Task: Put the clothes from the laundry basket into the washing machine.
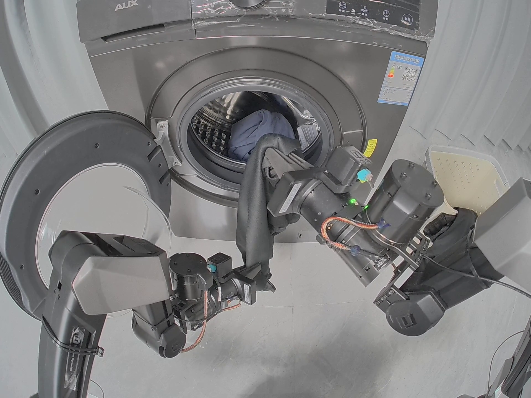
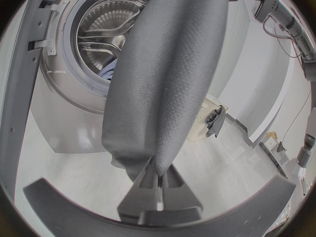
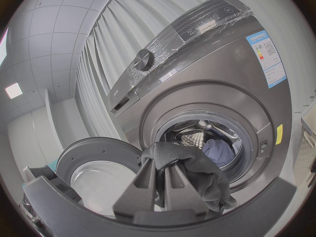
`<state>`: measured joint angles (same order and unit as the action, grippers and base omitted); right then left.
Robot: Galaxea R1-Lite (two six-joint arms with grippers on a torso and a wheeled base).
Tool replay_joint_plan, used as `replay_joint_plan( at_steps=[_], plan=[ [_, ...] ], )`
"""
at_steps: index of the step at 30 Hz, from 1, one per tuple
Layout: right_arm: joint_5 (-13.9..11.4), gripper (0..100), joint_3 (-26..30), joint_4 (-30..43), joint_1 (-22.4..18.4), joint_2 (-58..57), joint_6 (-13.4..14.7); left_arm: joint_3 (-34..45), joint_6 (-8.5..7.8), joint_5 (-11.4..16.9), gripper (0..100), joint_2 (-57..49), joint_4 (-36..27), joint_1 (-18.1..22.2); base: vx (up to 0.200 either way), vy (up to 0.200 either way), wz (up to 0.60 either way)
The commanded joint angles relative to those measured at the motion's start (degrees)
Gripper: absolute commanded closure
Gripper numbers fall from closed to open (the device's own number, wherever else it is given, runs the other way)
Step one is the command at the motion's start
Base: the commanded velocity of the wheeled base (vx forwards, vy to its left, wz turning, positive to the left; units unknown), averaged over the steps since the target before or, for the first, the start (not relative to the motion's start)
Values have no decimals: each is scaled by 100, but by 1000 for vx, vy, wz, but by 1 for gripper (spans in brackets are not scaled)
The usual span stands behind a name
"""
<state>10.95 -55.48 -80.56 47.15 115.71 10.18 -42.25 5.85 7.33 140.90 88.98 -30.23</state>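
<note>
A dark grey garment (image 1: 255,211) hangs in front of the washing machine (image 1: 260,73), stretched between both grippers. My right gripper (image 1: 271,164) is shut on its upper end at the rim of the drum opening; the right wrist view shows the cloth (image 3: 184,168) bunched between the closed fingers (image 3: 140,188). My left gripper (image 1: 264,283) is shut on the lower end near the floor, where the cloth (image 2: 164,83) rises from it. A blue garment (image 1: 257,131) lies inside the drum. The cream laundry basket (image 1: 470,175) stands at the right with dark clothing (image 1: 451,225) over its edge.
The round machine door (image 1: 77,194) is swung open to the left, beside my left arm. Grey floor (image 1: 310,327) lies in front of the machine. Pale curtains (image 1: 487,56) hang behind and to the right.
</note>
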Motion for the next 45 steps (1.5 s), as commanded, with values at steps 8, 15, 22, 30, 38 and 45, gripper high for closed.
replay_joint_plan(
  at_steps=[8, 15, 22, 30, 38, 45],
  plan=[
    [4, 100, 11, 5, -374, 180, 10, 1422, -181, 94, 100, -1539, 5, -202, 0, 0, 0],
    [4, 100, 90, -13, -479, 294, 19, 1764, -111, 436, 100, -2655, -3, -79, 0, 0, 0],
    [4, 100, 169, -39, -576, 487, 54, 1597, -93, 480, 100, -3394, -3, -44, 0, 0, 0],
    [-5, 100, 494, -30, -620, 496, 54, 1316, 92, 463, 100, -3947, -3, -97, 0, 0, 0],
    [-40, 100, 749, -30, -576, 505, 63, 1299, 92, 445, 100, -4009, -3, -114, 0, 0, 0],
    [-93, 0, 1048, 66, -576, 531, 125, 1167, 109, 436, 100, -4026, -3, -106, 0, 0, 0]
  ],
)
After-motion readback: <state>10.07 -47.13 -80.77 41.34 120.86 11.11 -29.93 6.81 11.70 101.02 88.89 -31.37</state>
